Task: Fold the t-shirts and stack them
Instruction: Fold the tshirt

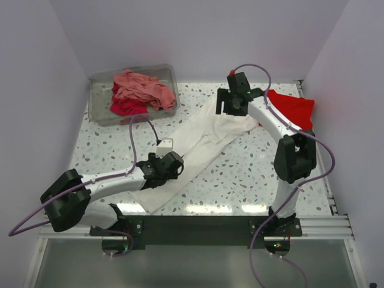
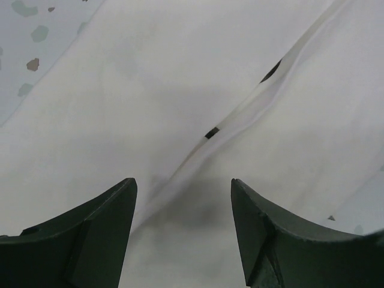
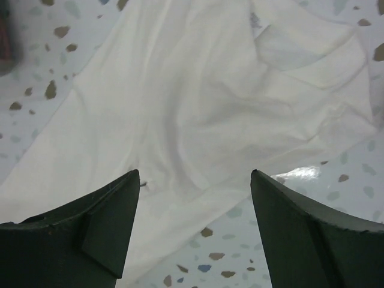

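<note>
A white t-shirt [image 1: 201, 144] lies folded lengthwise in a long diagonal strip across the table, from near left to far right. My left gripper [image 1: 171, 163] hovers over its lower half, open, with only white cloth [image 2: 180, 108] and a seam fold between the fingers [image 2: 108, 228]. My right gripper [image 1: 231, 105] stands open above the shirt's far end, nothing held; the white cloth [image 3: 198, 108] spreads below it. A bright red t-shirt [image 1: 292, 107] lies at the far right, partly behind the right arm. Salmon-pink [image 1: 144, 87] and crimson [image 1: 127, 107] shirts sit crumpled in a bin.
A clear plastic bin [image 1: 103, 114] stands at the far left of the speckled table [image 1: 252, 174]. White walls close in on three sides. A small white block [image 1: 165, 144] is fixed on my left gripper near the arm's cable.
</note>
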{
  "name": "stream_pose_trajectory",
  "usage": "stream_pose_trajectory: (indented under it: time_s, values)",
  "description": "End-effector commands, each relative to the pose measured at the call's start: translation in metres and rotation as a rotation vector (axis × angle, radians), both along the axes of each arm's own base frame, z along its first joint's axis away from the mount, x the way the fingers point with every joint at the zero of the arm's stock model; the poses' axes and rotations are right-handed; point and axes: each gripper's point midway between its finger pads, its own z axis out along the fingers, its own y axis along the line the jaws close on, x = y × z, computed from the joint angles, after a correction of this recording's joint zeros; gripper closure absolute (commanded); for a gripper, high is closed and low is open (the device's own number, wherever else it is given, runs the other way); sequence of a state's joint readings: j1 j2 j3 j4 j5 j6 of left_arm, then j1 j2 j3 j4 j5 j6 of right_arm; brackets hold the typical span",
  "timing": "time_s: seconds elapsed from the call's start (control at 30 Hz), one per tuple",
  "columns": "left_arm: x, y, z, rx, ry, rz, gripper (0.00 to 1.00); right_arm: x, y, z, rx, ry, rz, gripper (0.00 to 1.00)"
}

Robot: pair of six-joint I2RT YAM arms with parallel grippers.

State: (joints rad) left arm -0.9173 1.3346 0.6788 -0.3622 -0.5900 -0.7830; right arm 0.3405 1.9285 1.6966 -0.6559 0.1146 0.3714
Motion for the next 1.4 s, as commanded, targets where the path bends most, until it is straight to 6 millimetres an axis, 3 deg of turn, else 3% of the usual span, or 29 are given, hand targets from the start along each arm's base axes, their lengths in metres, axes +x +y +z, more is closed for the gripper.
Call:
stream_pose_trajectory:
  time_s: [0.0, 0.13, 0.2, 0.43, 0.77, 0.97, 1.03, 1.27, 1.3, 1.37]
  values:
    - [0.002, 0.012, -0.001, 0.022, -0.035, 0.019, 0.31, -0.036, 0.048, 0.003, 0.099, 0.015, 0.108, 0.22]
    - [-0.007, 0.013, -0.015, 0.013, -0.002, -0.002, 0.31, -0.059, 0.067, -0.032, 0.164, 0.096, 0.115, 0.22]
    - [-0.011, 0.012, -0.017, -0.010, 0.010, -0.011, 0.32, -0.065, 0.065, -0.052, 0.149, 0.144, 0.100, 0.22]
    - [-0.031, -0.002, -0.032, -0.126, 0.073, -0.042, 0.34, -0.070, 0.047, -0.097, 0.050, 0.237, 0.048, 0.22]
    - [-0.079, -0.061, -0.050, -0.214, 0.193, -0.161, 0.35, -0.056, 0.006, -0.138, 0.049, 0.307, -0.064, 0.22]
    - [-0.092, -0.102, -0.033, -0.319, 0.225, -0.231, 0.35, -0.027, -0.022, -0.146, 0.039, 0.312, -0.091, 0.22]
    - [-0.091, -0.115, -0.024, -0.354, 0.219, -0.253, 0.35, -0.010, -0.028, -0.139, 0.032, 0.288, -0.089, 0.22]
    - [-0.109, -0.164, -0.015, -0.463, 0.276, -0.364, 0.35, 0.030, -0.033, -0.143, 0.007, 0.276, -0.080, 0.22]
    - [-0.107, -0.180, -0.005, -0.511, 0.258, -0.386, 0.35, 0.039, -0.033, -0.138, 0.010, 0.263, -0.081, 0.22]
    - [-0.113, -0.192, -0.008, -0.522, 0.279, -0.412, 0.35, 0.045, -0.035, -0.146, 0.007, 0.271, -0.085, 0.22]
